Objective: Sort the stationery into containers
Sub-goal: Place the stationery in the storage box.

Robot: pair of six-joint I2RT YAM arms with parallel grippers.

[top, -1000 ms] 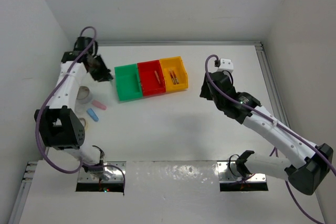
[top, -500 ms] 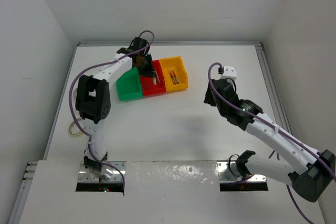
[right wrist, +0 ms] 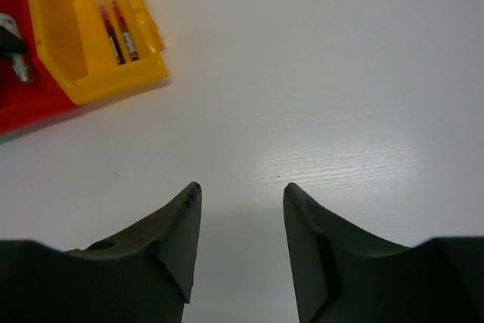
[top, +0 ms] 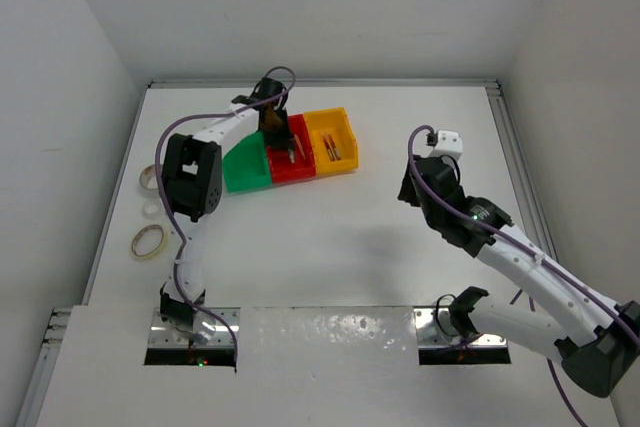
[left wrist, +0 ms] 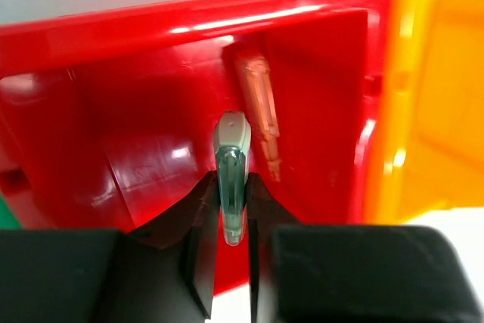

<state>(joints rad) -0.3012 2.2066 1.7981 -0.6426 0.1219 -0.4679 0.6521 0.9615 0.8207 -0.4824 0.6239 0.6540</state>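
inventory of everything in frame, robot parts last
Bins: 3, joined row, far centre of table: green bin, red bin, yellow bin.
Pens: 2, red, in yellow bin.
Orange stick: 1, lying in red bin.
Teal-grey stick: 1, held over red bin.
Tape rings: 2, clear-tan, table's left edge.
Small white item: 1, between the rings; too small to identify.
Table: 1, white.
Left gripper: black, shut on teal-grey stick.
Right gripper: black, open over table, right of the bins.
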